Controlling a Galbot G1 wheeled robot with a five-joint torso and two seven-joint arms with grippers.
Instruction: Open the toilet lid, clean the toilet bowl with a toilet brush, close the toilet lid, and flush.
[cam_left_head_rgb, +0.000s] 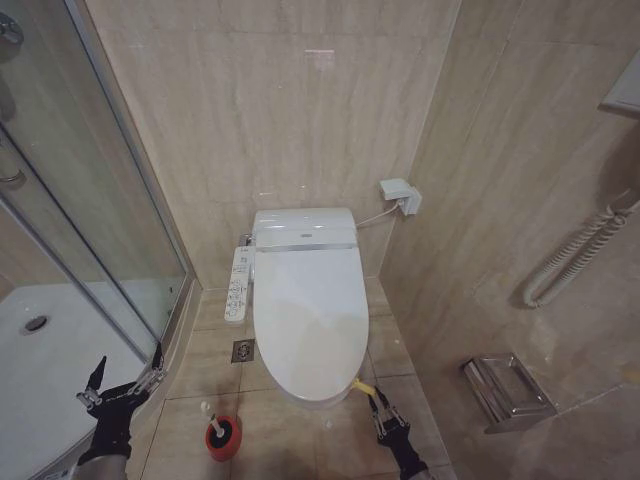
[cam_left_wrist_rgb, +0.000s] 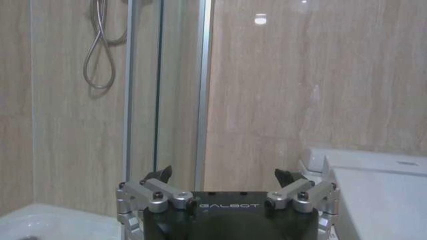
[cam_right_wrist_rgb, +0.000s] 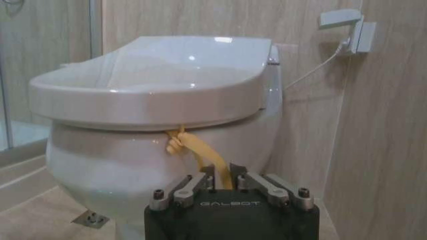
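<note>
Your right gripper (cam_right_wrist_rgb: 223, 175) is closing on the yellow strap (cam_right_wrist_rgb: 200, 152) beneath the closed toilet lid (cam_left_head_rgb: 305, 300). Your left gripper (cam_left_head_rgb: 125, 375) waits spread wide, empty, beside the shower tray (cam_left_head_rgb: 40, 360).

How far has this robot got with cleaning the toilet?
Barely begun. The toilet lid is down, and the toilet brush stands in its red holder on the floor. The right gripper is closing on the yellow strap at the lid's front. The left gripper hangs open by the shower. Scrubbing, closing and flushing remain.
</note>
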